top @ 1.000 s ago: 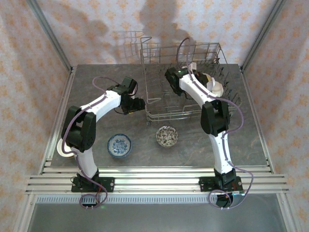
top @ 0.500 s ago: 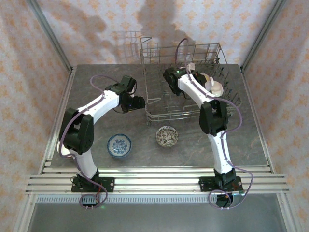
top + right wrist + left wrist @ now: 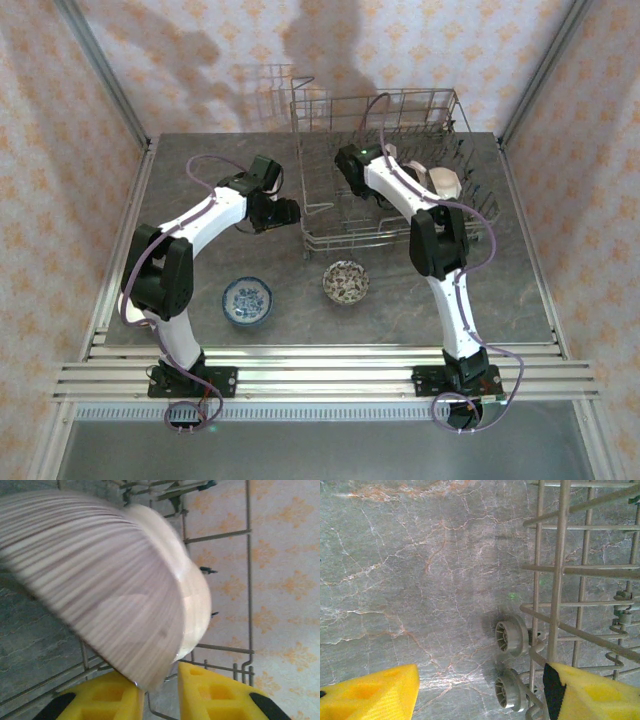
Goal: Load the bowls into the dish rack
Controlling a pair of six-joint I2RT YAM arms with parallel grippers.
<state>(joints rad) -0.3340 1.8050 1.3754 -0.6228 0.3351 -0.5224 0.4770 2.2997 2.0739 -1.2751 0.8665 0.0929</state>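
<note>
- Right wrist view shows the right gripper at the bottom edge, with the lower rim of a pale ribbed bowl dipping between its yellow pads. One pad seems to touch the rim and a sliver of gap shows at the other, so you cannot tell whether they pinch it or merely flank it.
- That bowl is blurred and tipped on edge inside the dish rack, whose wires cross behind it. I judge that a hold by the rim lets the bowl slot upright between the tines rather than lie flat.
- Your left gripper has its pads spread wide with nothing between them but bare table. It hovers just beside the rack's near left corner, by two small rack wheels. It is probably parked there to stay clear of the other arm and near the loose bowls.
- Count from the top view: three dishes wait on the table, apart from each other. They are a white one partly hidden under the left arm, a blue-and-white bowl and a speckled bowl, the latter just in front of the rack.
- One pinkish-cream bowl stands in the rack beside the right arm. You cannot tell whether it is the ribbed one at the pads.
- You have one rack and two arms.
</note>
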